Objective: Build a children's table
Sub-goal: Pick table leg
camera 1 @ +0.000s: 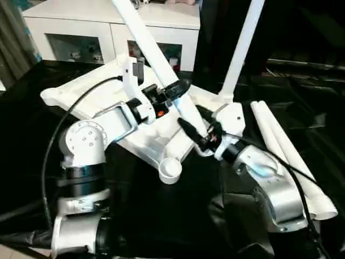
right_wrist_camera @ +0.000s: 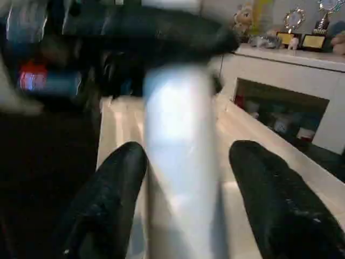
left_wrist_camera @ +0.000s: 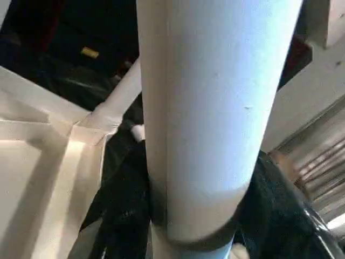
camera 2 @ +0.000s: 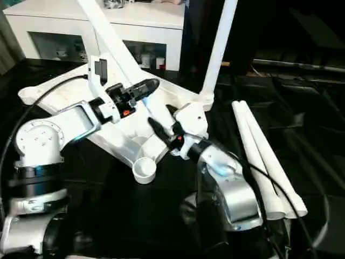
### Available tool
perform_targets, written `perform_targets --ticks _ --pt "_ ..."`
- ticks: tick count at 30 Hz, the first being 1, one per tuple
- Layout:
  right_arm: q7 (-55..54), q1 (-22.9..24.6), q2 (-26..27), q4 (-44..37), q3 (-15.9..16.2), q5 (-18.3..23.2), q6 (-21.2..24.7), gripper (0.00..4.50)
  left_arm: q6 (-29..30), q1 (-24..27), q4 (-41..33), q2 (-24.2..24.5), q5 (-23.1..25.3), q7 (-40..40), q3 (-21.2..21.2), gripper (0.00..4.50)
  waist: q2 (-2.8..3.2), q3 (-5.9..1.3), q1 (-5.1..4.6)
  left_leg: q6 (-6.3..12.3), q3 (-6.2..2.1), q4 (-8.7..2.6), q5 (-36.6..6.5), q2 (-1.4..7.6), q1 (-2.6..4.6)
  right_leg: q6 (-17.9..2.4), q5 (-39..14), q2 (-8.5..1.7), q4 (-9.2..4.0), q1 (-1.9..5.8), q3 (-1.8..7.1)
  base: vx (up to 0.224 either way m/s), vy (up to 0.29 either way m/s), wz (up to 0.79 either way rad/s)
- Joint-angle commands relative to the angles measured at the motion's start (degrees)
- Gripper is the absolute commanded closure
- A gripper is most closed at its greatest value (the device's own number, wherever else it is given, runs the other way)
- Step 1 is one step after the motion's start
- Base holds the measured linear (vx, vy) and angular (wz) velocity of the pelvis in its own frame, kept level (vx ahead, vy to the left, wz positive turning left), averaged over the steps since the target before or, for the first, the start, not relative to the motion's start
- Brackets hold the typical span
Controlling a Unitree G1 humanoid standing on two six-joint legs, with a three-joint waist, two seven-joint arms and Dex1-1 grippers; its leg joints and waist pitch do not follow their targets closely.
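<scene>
While my left gripper (camera 1: pixel 178 89) clamps the tilted leg (camera 1: pixel 148 40), its axis leans far-left from the tabletop (camera 1: pixel 81 94); my right gripper (right_wrist_camera: pixel 186 189) straddles its lower end, jaws apart.

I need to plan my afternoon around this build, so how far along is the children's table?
Done: one leg stands in a far corner socket of the upturned top. In hand: the left gripper is clamped on a second, leaning leg; the right gripper straddles its lower end, jaws apart. Left: seating that leg, then fitting the two legs lying on the black table; the near socket is empty.
</scene>
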Motion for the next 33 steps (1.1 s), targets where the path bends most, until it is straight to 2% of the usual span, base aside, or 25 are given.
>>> perform_targets --ticks 1,3,6,7,8,9,10,12,14,22,27,33 --pt "2.02 -1.8 -0.68 -1.86 -3.79 6.61 6.6 1.48 0.0 -1.91 0.53 1.05 1.19 -1.27 -1.48 2.64 0.09 -3.34 -0.09 -0.54 -0.01 -3.7 -15.56 -0.04 0.73 -5.23 -16.87 -1.65 -4.71 2.49 1.46 0.0 0.0 0.0" --pt "6.61 -4.46 -3.88 -2.55 -8.09 16.42 16.6 1.48 0.23 -2.78 1.76 2.7 1.95 -2.59 -2.57 2.64 0.14 -3.51 0.18 -0.23 -0.01 -3.6 -14.43 -0.05 0.8 -5.52 -14.74 -1.64 -4.56 2.7 1.48 0.0 0.0 0.0" --pt "7.44 -4.78 -4.96 -2.5 -8.3 17.41 17.6 1.48 0.16 -3.01 2.08 3.04 2.13 -2.87 -2.83 2.64 0.11 -3.61 0.51 -0.78 0.06 -3.51 -12.05 0.07 0.52 -6.31 -12.05 -1.96 -4.3 2.88 1.51 0.0 0.0 0.0" --pt "8.66 -5.11 -6.64 -2.06 -8.53 18.11 19.68 1.48 -0.14 -3.33 2.54 3.69 2.44 -3.73 -3.58 2.64 -0.19 -3.63 0.46 -0.9 0.18 -3.45 -11.37 0.03 0.45 -7.01 -11.65 -2.04 -4.27 2.87 1.49 0.0 0.0 0.0" --pt "9.2 -5.5 -7.76 -1.48 -8.68 18.24 21.6 1.48 -0.31 -3.62 2.85 4.21 2.63 -4.39 -4.16 2.64 -0.09 -3.71 0.61 -0.84 0.15 -3.42 -10.93 0.0 0.52 -7.41 -11.62 -2.01 -4.2 3.05 1.48 0.0 0.0 0.0" --pt "9.51 -5.75 -8.7 -1.17 -8.7 18.24 23.28 1.48 -0.42 -3.78 2.97 4.58 2.74 -4.95 -4.58 2.64 -0.47 -3.71 0.62 -0.75 0.21 -3.41 -10.62 0.07 0.52 -7.48 -11.4 -2.03 -4.2 3.05 1.51 0.0 0.0 0.0" --pt "9.51 -5.75 -8.7 -1.17 -8.7 18.24 23.28 1.48 -0.42 -3.78 2.97 4.58 2.74 -4.95 -4.58 2.64 -0.25 -3.68 0.71 -0.91 0.19 -3.42 -10.26 0.07 0.5 -7.62 -11.51 -2.09 -4.1 3.04 1.53 0.0 0.0 0.0" --pt "9.62 -6.54 -11.02 -0.14 -7.62 16.86 25.24 1.48 -0.18 -4.35 3.15 5.29 2.72 -6.44 -5.34 2.64 -0.34 -3.67 0.74 -1.29 0.21 -3.4 -10.02 0.04 0.48 -7.7 -12.18 -2.14 -4.11 3.04 1.51 0.0 0.0 0.0" --pt "8.81 -7.33 -11.99 0.45 -7.58 18.03 26.97 1.48 -0.02 -4.67 3.28 5.71 2.71 -7.4 -5.85 2.64 -0.37 -3.67 0.81 -1.42 0.3 -3.32 -10.37 0.07 0.6 -7.66 -12.88 -2.25 -4.27 2.93 1.54 0.0 0.0 0.0" --pt "8.8 -9.07 -13.31 2.0 -6.61 17.51 28.05 1.48 0.09 -4.94 3.43 6.48 2.94 -9.07 -7.25 2.64 -0.42 -3.69 1.06 -1.61 0.31 -3.27 -9.98 0.11 0.56 -7.77 -12.9 -2.24 -4.15 2.97 1.53 0.0 0.0 0.0" --pt "8.72 -9.44 -13.57 1.79 -4.34 16.31 27.42 1.48 0.1 -4.98 3.12 6.56 3.09 -10.16 -8.15 2.64 -0.3 -3.72 1.28 -1.69 0.31 -3.26 -9.75 0.16 0.59 -8.03 -12.2 -2.3 -4.07 2.95 1.54 0.0 0.0 0.0" --pt "10.22 -10.02 -14.45 2.27 -1.17 15.86 27.48 1.48 -1.67 -4.32 1.02 9.43 5.13 -16.03 -13.65 2.64 -0.59 -3.67 1.48 -1.96 0.31 -3.42 -10.36 0.24 0.65 -7.71 -13.14 -2.35 -4.08 2.9 1.57 0.0 0.0 0.0"
